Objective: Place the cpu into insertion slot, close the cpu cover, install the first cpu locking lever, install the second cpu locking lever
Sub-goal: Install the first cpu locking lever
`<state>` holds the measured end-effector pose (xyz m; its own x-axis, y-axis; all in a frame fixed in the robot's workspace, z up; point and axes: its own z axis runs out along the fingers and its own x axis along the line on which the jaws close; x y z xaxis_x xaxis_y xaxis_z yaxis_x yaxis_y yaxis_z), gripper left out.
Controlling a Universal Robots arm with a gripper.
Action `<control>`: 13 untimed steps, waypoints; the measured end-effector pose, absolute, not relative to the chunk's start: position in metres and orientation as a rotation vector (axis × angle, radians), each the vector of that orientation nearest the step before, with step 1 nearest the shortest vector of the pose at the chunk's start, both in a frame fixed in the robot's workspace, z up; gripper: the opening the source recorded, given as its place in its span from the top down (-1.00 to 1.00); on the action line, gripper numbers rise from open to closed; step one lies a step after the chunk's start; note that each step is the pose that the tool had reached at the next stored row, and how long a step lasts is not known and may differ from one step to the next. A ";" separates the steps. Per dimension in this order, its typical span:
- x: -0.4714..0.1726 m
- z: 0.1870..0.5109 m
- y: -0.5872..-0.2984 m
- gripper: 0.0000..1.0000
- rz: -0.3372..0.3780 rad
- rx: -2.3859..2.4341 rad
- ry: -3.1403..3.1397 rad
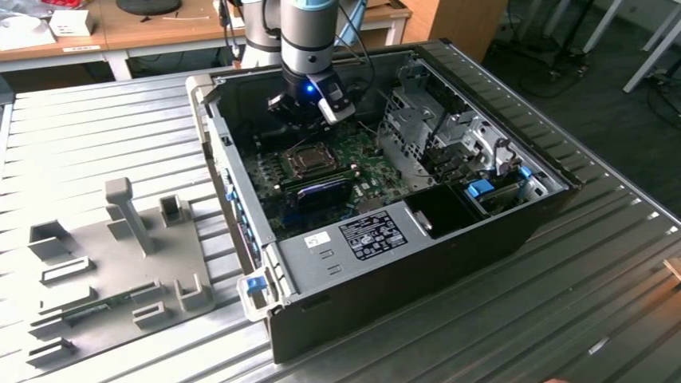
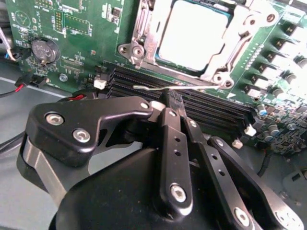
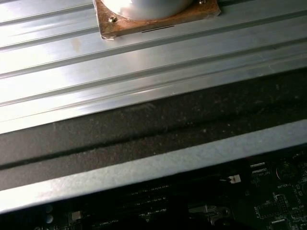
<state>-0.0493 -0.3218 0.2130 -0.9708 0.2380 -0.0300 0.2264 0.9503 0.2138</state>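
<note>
The cpu (image 2: 194,36), a dull silver square, lies in the insertion slot (image 2: 139,50) on the green board. The shiny cpu cover (image 2: 237,33) lies flat around the cpu. A thin wire locking lever (image 2: 201,87) runs along the socket's edge, above the black memory slots. My gripper (image 2: 172,98) has its black fingers (image 2: 169,124) shut together, with their tips right at this lever. I cannot tell whether the tips pinch it. In the exterior view the gripper (image 1: 305,120) hangs inside the open computer case (image 1: 426,263), just behind the socket and cpu (image 1: 309,159).
Long black memory slots (image 2: 144,79) and a coin battery (image 2: 44,50) lie beside the socket. A metal drive cage (image 1: 426,120) fills the case's side at the exterior view's right. A grey fixture plate (image 1: 117,263) lies on the ribbed metal table (image 3: 144,72).
</note>
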 end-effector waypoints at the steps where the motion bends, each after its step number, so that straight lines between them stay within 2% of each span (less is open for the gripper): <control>1: -0.049 0.213 -0.322 0.80 0.324 0.363 3.047; 13: -0.049 0.210 -0.322 0.80 0.324 0.363 3.048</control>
<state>-0.0493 -0.3219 0.2099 -0.9708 0.2381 -0.0300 0.2264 0.9503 0.2139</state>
